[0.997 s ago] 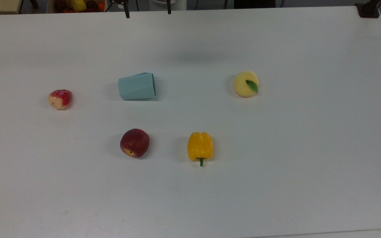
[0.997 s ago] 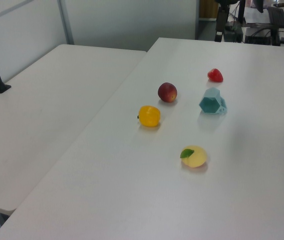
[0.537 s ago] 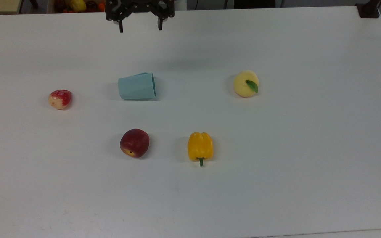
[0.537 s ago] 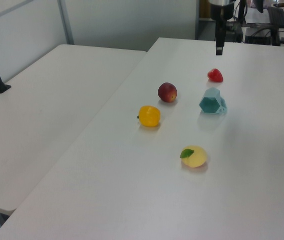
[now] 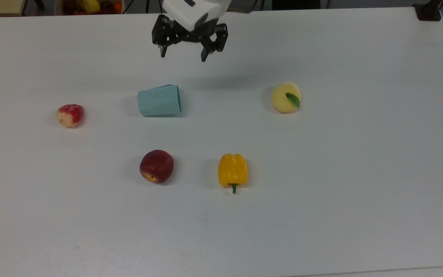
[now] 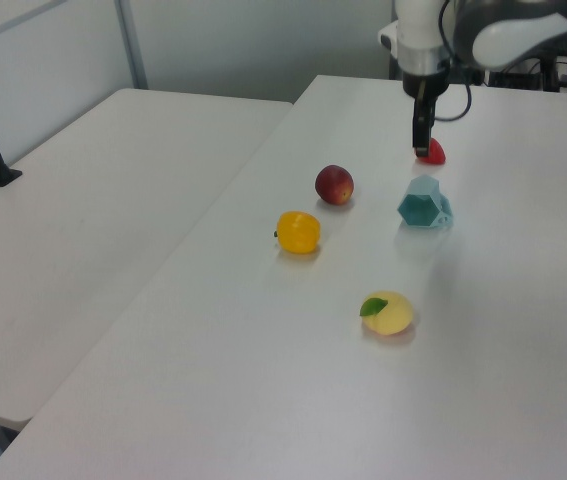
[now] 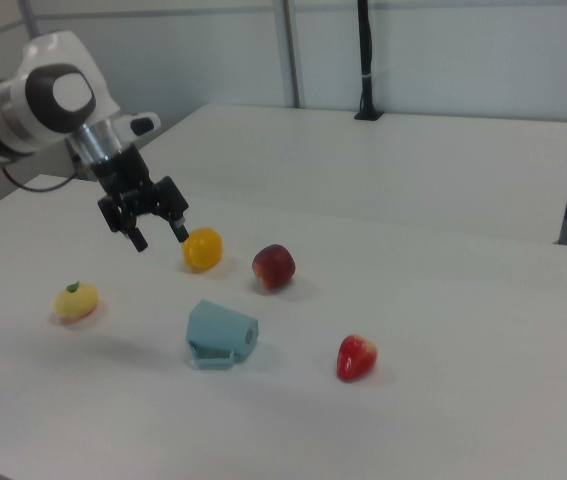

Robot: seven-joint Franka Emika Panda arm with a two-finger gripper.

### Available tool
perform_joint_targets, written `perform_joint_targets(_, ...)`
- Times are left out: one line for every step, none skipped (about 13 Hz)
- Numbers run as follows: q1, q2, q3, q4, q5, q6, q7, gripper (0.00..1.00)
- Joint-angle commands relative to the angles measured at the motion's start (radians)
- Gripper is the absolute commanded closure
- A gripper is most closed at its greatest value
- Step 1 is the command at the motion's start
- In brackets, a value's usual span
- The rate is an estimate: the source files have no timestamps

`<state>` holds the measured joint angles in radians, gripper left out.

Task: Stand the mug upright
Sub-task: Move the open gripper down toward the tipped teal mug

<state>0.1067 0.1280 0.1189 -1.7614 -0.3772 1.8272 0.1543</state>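
End effector hangs spread and empty above the desk, clear of the mug lying sideways. I'm on approach; next I must descend and straddle it.

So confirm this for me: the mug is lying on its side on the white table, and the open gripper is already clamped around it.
Not quite. The mug does lie on its side on the white table, but the gripper is open and holds nothing. In the right view it hangs in the air above the table, apart from the mug.
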Motion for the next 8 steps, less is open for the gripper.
perform_joint_targets(0.022,0.031,0.013,-0.127,-0.148,0.136,0.219,0.0)
perform_joint_targets(0.031,0.066,0.013,-0.138,-0.199,0.17,0.287,0.0)
perform_joint_targets(0.033,0.093,0.013,-0.138,-0.238,0.175,0.327,0.0)
perform_joint_targets(0.033,0.117,0.013,-0.138,-0.288,0.178,0.373,0.0)
perform_joint_targets(0.033,0.13,0.013,-0.141,-0.313,0.185,0.39,0.0)
perform_joint_targets(0.033,0.136,0.013,-0.151,-0.334,0.196,0.405,0.0)
perform_joint_targets(0.03,0.145,0.013,-0.168,-0.38,0.207,0.421,0.0)
perform_joint_targets(0.025,0.157,0.013,-0.182,-0.423,0.213,0.438,0.0)
